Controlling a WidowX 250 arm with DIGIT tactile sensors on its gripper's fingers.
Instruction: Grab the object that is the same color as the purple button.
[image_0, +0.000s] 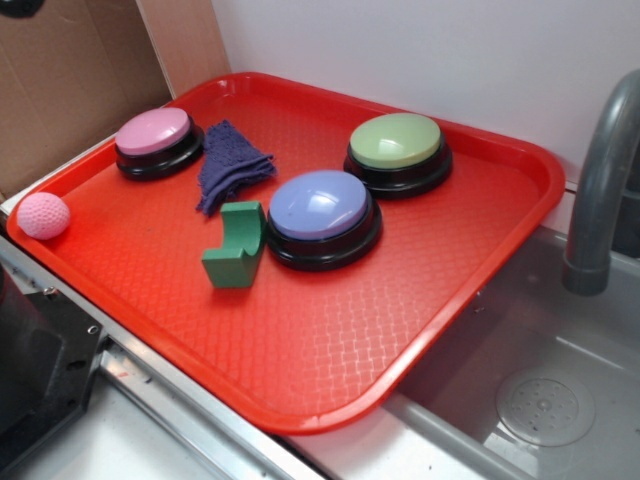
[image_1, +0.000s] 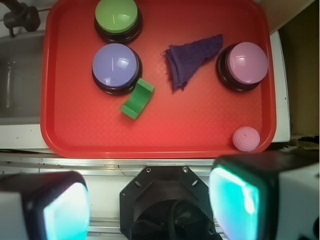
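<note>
A small dark purple knitted cloth lies folded on the red tray, between the pink-domed button and the purple button. My gripper shows in the wrist view. It hangs high above the counter edge, off the near side of the tray and far from the cloth. Its teal fingers stand wide apart with nothing between them. The exterior view shows only a bit of the gripper.
A green block stands beside the purple button. A green-domed button sits at the far side. A pink dimpled ball rests in a tray corner. A sink with a grey faucet lies beside the tray.
</note>
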